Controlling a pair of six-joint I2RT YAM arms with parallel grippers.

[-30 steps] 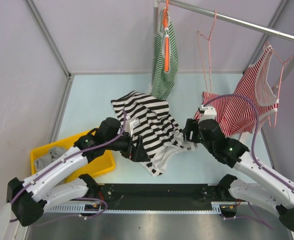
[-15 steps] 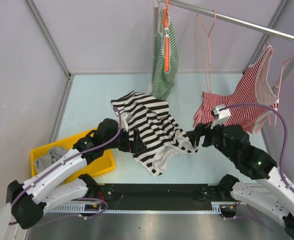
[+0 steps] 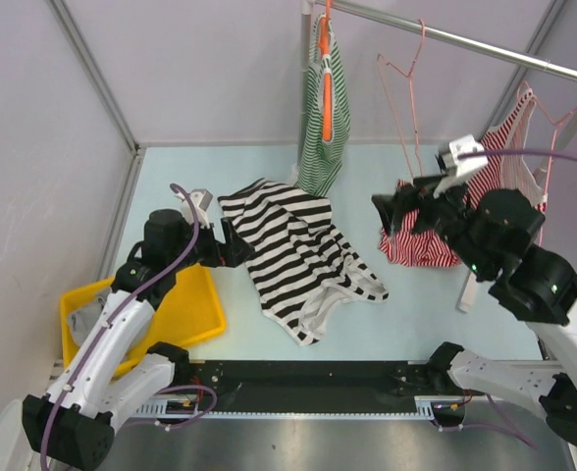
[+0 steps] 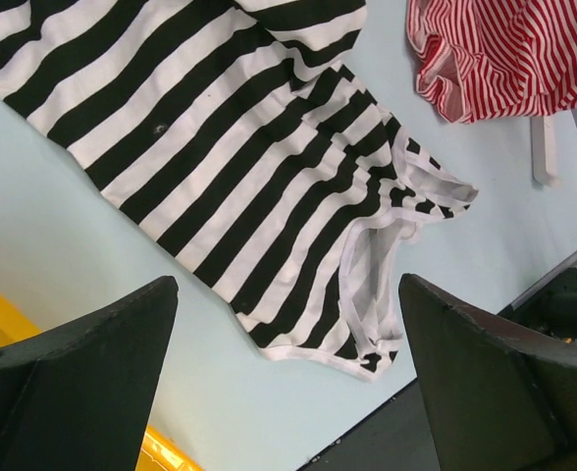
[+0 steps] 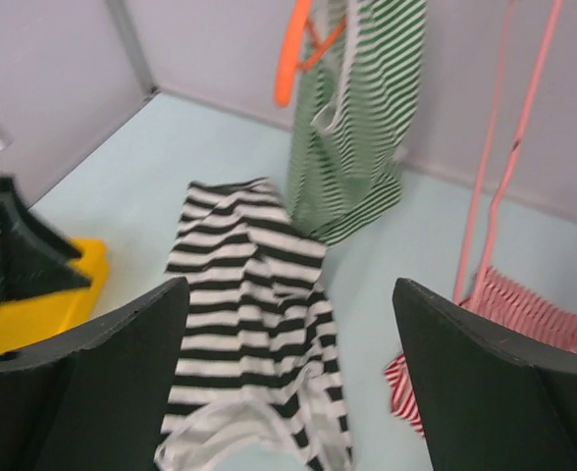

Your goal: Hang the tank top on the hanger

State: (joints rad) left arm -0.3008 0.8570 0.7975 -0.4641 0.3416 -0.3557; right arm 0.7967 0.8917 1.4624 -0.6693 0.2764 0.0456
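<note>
Noted: tank top (image 3: pixel 303 257) lies loose at table (image 3: pixel 171 182) ctr, now released; L gripper (image 3: pixel 237 249) backed off to its 9 o'clock, R gripper (image 3: pixel 392 208) raised to 2 o'clock nr hanger (image 3: pixel 416 118), both jaws wide apart, empty, so hanger fetch likely next.

I see pale lilac walls (image 3: pixel 220 69) w/ grey metal frame strips (image 3: pixel 93 74), light blue tabletop (image 3: pixel 181 186), steel rail (image 3: pixel 465 41) approx 1 o'clock, yellow bin (image 3: pixel 195 312) at 8 o'clock.
</note>
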